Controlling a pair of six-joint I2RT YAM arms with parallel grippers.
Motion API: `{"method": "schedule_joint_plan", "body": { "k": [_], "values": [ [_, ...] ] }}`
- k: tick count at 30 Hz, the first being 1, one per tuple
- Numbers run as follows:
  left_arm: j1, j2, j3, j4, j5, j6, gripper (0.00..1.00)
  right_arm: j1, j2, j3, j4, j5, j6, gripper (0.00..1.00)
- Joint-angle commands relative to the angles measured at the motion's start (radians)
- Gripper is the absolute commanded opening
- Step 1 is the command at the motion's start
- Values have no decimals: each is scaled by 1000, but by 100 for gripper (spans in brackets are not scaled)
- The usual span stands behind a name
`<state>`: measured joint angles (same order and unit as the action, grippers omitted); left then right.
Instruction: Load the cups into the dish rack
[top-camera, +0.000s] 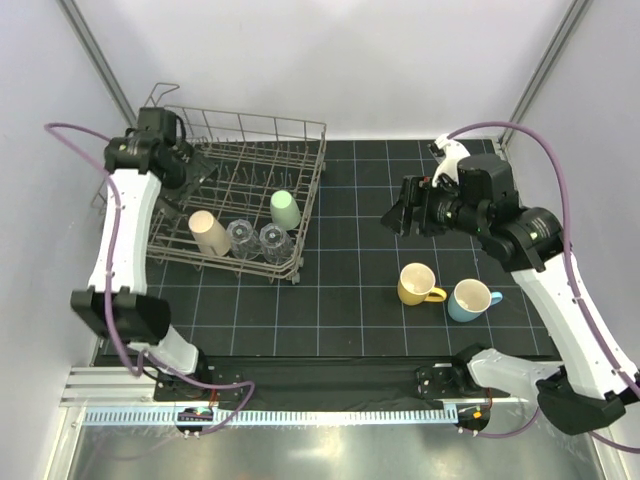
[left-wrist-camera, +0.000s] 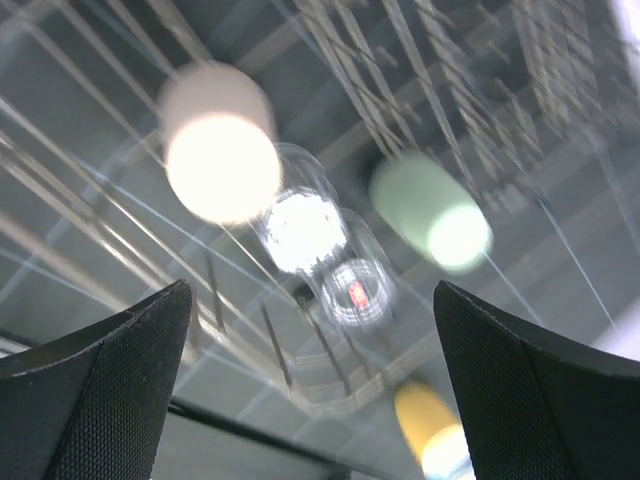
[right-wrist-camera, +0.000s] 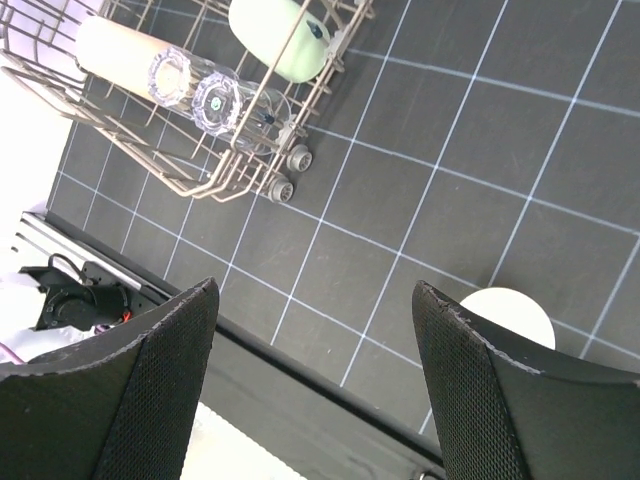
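- On the tabletop (top-camera: 340, 300), 4 o'clock from the dish rack (top-camera: 314, 195): yellow mug (top-camera: 416, 283) and light-blue mug (top-camera: 472, 298), upright.
- Probably stiff, light, slick; best pinched over the rim wall, away from the handle.
- Left hand (left-wrist-camera: 312, 295) wide open, empty; right hand (right-wrist-camera: 315, 290) open, empty.

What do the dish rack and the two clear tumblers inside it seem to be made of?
Dish rack: thin grey wire, likely metal, dull finish, perhaps coated. Clear tumblers: see-through with bright glints, so glass or clear plastic; the pictures do not settle which.
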<state>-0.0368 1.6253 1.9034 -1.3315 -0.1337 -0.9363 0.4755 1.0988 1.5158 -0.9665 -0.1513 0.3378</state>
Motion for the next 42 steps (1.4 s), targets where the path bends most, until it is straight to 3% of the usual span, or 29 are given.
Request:
{"method": "schedule_joint_plan", "body": {
  "k": [1, 6, 8, 11, 20, 31, 40, 42],
  "values": [
    [6, -157, -78, 93, 227, 86, 100, -3, 24, 20, 22, -22, 43, 79],
    [5, -423, -413, 432, 518, 53, 100, -5, 68, -12, 11, 47, 131, 79],
    [5, -485, -486, 556, 627, 4, 94, -8, 99, -16, -15, 71, 162, 79],
    [5, -565, -593, 620, 716, -25, 91, -24, 128, -54, -32, 96, 210, 79],
    [5, -694, -724, 594, 798, 5, 90, -47, 168, -285, -41, 93, 107, 78],
    [0, -716, -728, 603, 853, 17, 82, -44, 214, -465, 37, 117, 116, 75],
    [2, -729, -715, 546, 842, 40, 80, -44, 265, -571, 164, 124, 144, 62],
    [2, -731, -704, 526, 838, 45, 80, -46, 282, -582, 176, 128, 144, 53]
  ]
}}
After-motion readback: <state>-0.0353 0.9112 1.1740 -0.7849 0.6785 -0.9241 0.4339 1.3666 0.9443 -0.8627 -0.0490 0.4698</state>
